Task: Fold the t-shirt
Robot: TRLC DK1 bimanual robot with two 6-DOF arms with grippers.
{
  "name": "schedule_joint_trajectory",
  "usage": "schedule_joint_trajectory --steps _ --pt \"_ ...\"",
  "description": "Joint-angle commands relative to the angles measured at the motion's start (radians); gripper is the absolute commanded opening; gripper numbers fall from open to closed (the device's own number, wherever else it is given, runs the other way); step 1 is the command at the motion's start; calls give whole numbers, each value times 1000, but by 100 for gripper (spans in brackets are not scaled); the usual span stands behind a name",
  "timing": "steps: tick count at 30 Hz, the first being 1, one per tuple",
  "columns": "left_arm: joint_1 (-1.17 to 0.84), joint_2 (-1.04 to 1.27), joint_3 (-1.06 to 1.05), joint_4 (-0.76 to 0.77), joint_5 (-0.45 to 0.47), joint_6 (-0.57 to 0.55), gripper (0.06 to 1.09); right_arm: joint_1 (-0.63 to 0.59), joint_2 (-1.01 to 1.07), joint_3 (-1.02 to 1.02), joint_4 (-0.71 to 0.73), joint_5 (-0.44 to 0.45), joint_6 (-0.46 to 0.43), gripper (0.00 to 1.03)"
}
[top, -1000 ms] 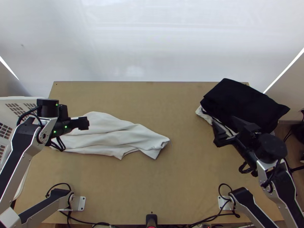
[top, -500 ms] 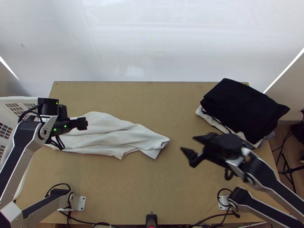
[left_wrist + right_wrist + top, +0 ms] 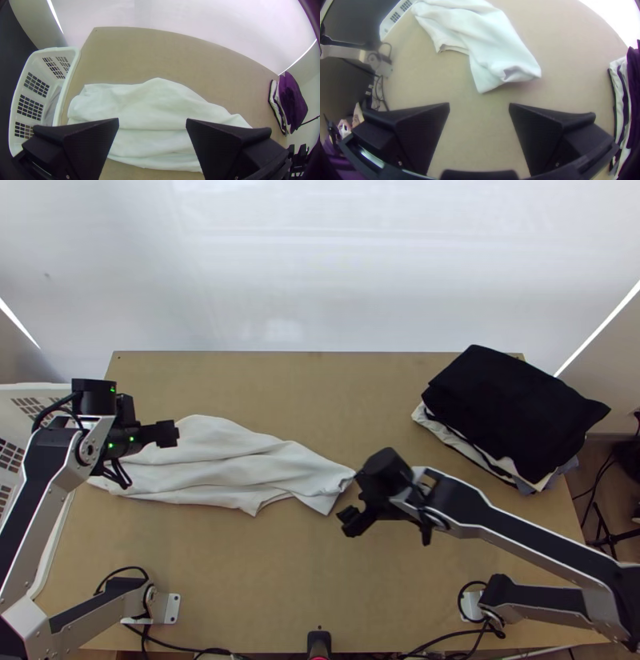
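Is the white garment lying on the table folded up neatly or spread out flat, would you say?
Neither: the white garment lies bunched lengthwise, with long creases running along it and uneven edges.

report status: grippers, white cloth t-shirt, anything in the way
Left gripper open above white cloth t-shirt, right gripper open near its right end. Shirt bunched lengthwise, not folded. White plastic basket close by its left end, maybe tight.

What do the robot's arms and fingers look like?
Left arm and right arm have silver-grey links with black panels and black joints. Black cables loop at the left wrist, near green lights. The fingers are black, wide, flat.
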Motion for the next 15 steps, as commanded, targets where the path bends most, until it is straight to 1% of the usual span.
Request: schedule_joint_trajectory --steps 1,2,4,5,7,8,10,12,15 --pt "20 2 11 -5 -3 20 103 18 116 66 30 -8 19 78" --pt "20 0 14 -5 -3 23 103 18 125 68 36 -8 17 67" --pt "21 0 17 -5 -4 28 103 18 130 62 80 -7 11 36" --pt "26 0 19 -7 -4 32 103 18 130 53 114 -8 9 31" --pt "32 -2 20 -7 -6 35 103 17 142 45 151 -7 -1 32" --pt "35 -2 22 -10 -6 38 103 15 151 45 154 -8 -7 36" --pt "40 -5 23 -11 -6 43 103 14 166 40 156 -7 -24 41" --pt "41 -9 23 -13 -6 45 103 9 182 34 157 -7 -35 41" --pt "46 -9 25 -14 -7 52 103 6 202 33 162 -7 -75 41"
